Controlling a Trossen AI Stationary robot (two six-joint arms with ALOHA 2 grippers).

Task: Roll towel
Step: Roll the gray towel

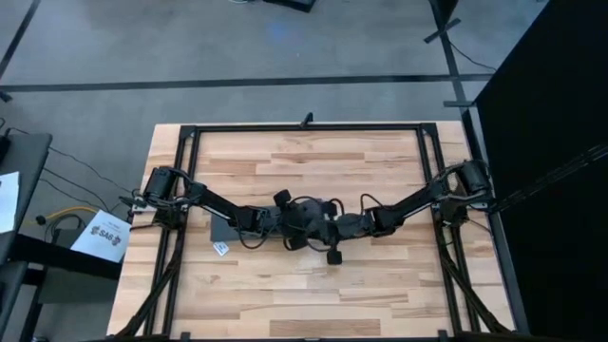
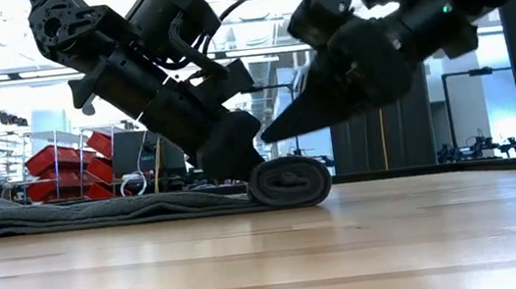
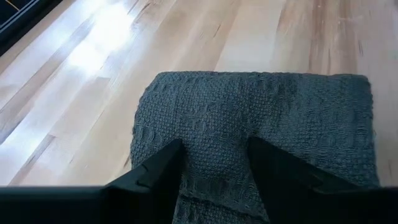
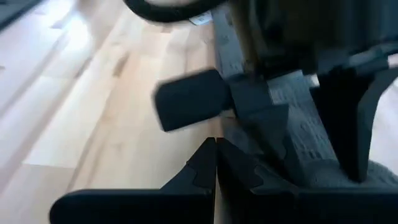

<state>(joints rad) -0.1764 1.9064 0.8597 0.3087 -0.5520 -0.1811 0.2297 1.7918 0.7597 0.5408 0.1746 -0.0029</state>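
Observation:
The dark grey towel point(image 1: 228, 232) lies flat on the wooden table left of centre, its white tag point(image 1: 221, 249) at the near edge. Its right end is wound into a roll point(image 2: 290, 182) that rests on the table. My left gripper point(image 3: 214, 152) is open and down on the cloth at the roll. My right gripper point(image 4: 216, 162) is shut, with its pointed tips point(image 2: 269, 133) just above the roll's top and close to the left gripper. My left gripper has both spread fingertips point(image 3: 169, 155) down on the towel's upper surface at the roll's left side point(image 2: 242, 171). It comes slanting down from the table's left. The roll sits on the table, the flat part trailing left. I cannot tell whether my right gripper touches the roll.
A black metal frame point(image 1: 304, 127) runs round the tabletop and carries both arm bases. Bare wood point(image 1: 313, 294) lies in front of the towel and to the right of the roll. Red bins point(image 2: 68, 163) stand in the room beyond.

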